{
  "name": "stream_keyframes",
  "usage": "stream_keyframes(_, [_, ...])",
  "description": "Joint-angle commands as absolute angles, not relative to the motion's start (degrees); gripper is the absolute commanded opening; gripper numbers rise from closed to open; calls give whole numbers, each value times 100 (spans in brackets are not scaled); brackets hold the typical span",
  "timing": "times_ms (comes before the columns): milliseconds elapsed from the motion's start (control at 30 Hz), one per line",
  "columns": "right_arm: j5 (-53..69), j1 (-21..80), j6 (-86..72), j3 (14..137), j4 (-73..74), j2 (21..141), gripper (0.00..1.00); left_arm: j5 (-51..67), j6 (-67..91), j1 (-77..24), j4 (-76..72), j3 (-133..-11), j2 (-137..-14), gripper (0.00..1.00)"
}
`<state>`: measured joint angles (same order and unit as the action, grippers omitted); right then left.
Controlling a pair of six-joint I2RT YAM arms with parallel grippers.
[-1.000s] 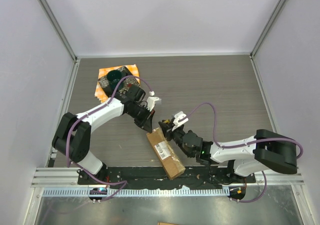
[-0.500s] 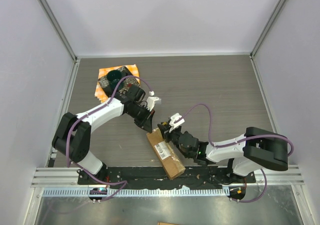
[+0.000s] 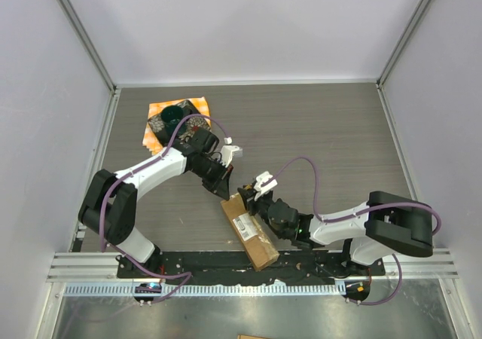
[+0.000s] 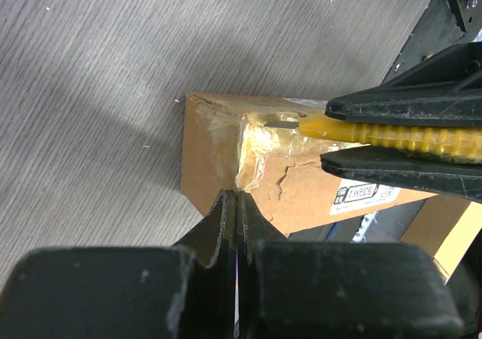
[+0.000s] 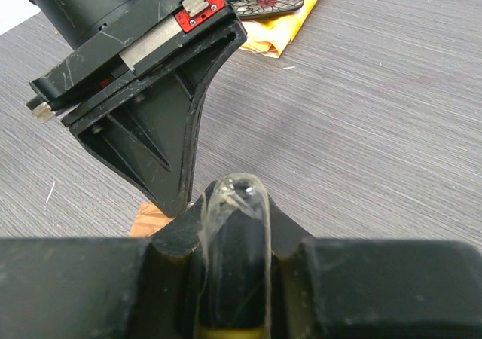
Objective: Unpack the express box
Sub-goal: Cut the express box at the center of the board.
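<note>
- The oblong brown cardboard express box [image 3: 252, 237] lies flat at about 6 o'clock on the grey wood-grain table [image 3: 324, 143], close to the arm bases. Its long axis runs from 11 to 5 o'clock.
- It looks sealed: no flap is lifted and no contents show. Unpacking seems barely begun, with the tape cut, the flaps and the emptying all left to do.
- The right gripper [image 4: 326, 135] is clamped on a yellow ribbed plastic cutter [image 4: 392, 133], whose small metal blade tip rests at the shiny tape on the box's top.
- The left gripper [image 4: 236, 203] is closed with nothing between its fingers. Its tips sit at the box's 11 o'clock end, seemingly pinning it.
- The tape there is glossy and wrinkled, and the cardboard beside it is creased and ragged. The white printed label sits further along.
- A dark dish on orange cloth [image 3: 175, 117] lies well apart, at 10 o'clock.
</note>
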<state>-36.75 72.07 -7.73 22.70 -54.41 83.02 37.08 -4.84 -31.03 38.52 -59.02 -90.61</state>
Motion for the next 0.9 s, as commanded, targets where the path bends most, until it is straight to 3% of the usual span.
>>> stream_keyframes(0, [-3963,7382,-887,2136,-4652,7999,1,3068,-440,-3138,3489,-5774,-9211,0])
stream_keyframes(533, [-4904,8358,-2038,2197,-2584,7102,1,2628,-343,-3436,3489,-5730,-9211,0])
stream_keyframes(700, [-5054,8315,-1785,2452,-2750,7216,1,2427,-316,-3516,3498,-5862,-9184,0])
stream_keyframes(867, [-4423,7456,-1267,2733,-3154,7383,1,1864,-220,-3507,3489,-6344,-9421,0])
